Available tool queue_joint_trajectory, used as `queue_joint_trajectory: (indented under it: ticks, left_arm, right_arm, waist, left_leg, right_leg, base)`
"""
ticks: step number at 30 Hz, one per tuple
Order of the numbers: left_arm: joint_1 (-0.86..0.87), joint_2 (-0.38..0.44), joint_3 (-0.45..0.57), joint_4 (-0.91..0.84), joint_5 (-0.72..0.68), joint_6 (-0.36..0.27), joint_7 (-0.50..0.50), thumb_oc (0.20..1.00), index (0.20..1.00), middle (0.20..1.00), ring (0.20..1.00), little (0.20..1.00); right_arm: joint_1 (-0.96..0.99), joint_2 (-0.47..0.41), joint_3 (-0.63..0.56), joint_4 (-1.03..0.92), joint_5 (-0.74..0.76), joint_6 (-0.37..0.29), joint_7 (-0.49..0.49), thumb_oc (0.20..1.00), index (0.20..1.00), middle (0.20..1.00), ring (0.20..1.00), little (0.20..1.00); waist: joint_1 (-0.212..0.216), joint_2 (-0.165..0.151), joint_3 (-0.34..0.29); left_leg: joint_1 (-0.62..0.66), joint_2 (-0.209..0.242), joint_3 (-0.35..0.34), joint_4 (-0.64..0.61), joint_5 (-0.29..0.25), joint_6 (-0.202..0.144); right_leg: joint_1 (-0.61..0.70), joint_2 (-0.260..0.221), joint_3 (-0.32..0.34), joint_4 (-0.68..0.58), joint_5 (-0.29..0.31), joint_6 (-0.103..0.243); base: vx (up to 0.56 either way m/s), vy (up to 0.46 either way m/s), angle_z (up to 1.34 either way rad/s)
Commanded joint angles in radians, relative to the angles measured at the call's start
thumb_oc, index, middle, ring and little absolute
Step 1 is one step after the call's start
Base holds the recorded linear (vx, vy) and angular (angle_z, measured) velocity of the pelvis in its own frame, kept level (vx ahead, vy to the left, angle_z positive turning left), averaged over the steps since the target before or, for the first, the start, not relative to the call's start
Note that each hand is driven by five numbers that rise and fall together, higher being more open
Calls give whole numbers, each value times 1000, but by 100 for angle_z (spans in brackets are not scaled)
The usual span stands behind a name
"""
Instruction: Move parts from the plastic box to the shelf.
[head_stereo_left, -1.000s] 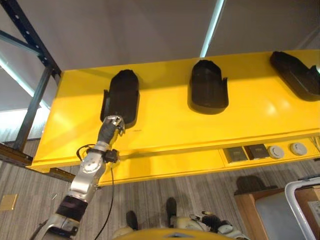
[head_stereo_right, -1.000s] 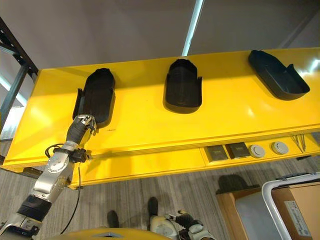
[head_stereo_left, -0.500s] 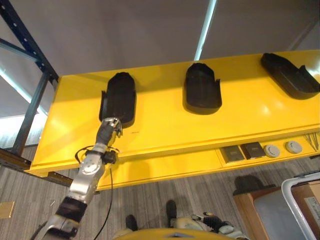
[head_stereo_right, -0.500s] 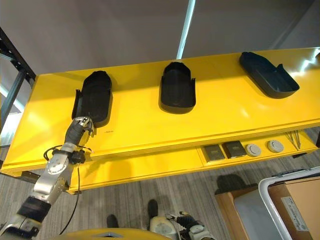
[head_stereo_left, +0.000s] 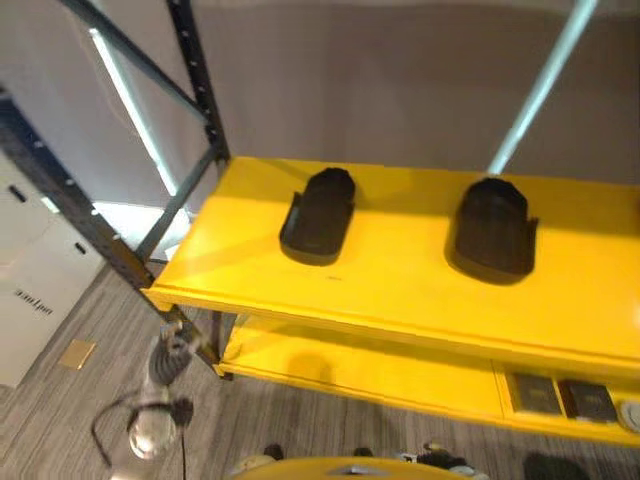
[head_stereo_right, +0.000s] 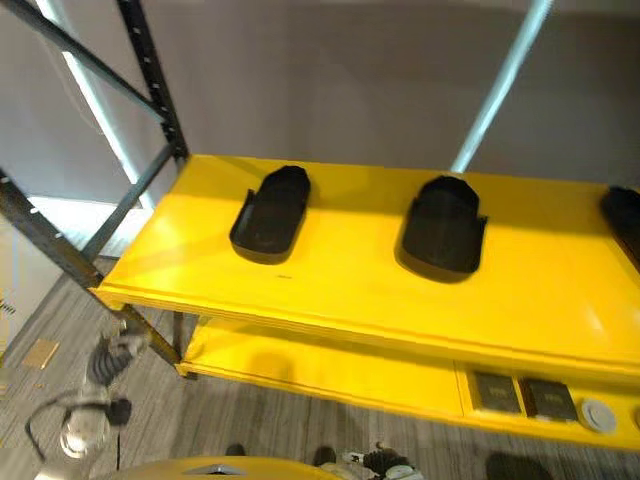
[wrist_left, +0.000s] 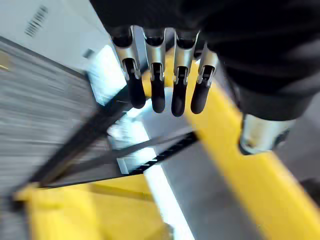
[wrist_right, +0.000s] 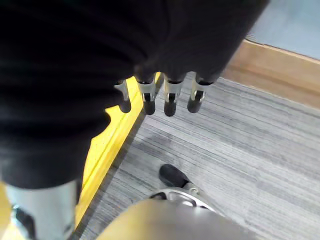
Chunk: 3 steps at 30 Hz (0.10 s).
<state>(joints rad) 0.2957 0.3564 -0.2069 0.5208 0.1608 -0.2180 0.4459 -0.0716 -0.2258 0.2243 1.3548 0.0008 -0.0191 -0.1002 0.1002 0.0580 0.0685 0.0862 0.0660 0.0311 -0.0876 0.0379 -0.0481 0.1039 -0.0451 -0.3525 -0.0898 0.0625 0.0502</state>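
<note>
A: Parts? Labels?
B: Two black parts (head_stereo_left: 320, 214) (head_stereo_left: 492, 229) on the yellow shelf (head_stereo_left: 400, 290), third cut off at 3 o'clock (head_stereo_right: 625, 215). No legible print.
A: Robot hands?
B: Left robot hand (wrist_left: 160, 75) and right robot hand (wrist_right: 160, 95): fingers relaxed, empty.

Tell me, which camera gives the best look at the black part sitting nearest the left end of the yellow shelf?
The left eye view: the leftmost black part lies whole on the yellow shelf, nearer the picture's middle. The right eye view shows it too, further toward the side. The wrist views catch just yellow shelf edges past each robot hand.
</note>
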Motion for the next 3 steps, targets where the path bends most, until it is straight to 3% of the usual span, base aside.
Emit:
queue_joint_trajectory:
  ticks: [1,3]
  left_arm:
    - [-60,-16,-24,77,52,31,37,1000,1000,1000,1000,1000]
    - [-76,-45,-34,224,46,47,40,1000,1000,1000,1000,1000]
  right_arm:
    - [-50,41,-2,51,26,-24,-46,1000,1000,1000,1000,1000]
    - [-51,42,-1,44,38,-29,-51,1000,1000,1000,1000,1000]
  waist:
    - [17,-51,15]
    - [24,-52,14]
  left_leg:
    - [-28,28,-96,0,-46,-29]
    - [-35,26,-114,0,-41,-29]
  right_leg:
    - [48,-74,-59,3,-118,52]
    - [55,-75,-80,3,-122,49]
  base:
    - [-10,10,109]
    - [3,12,50]
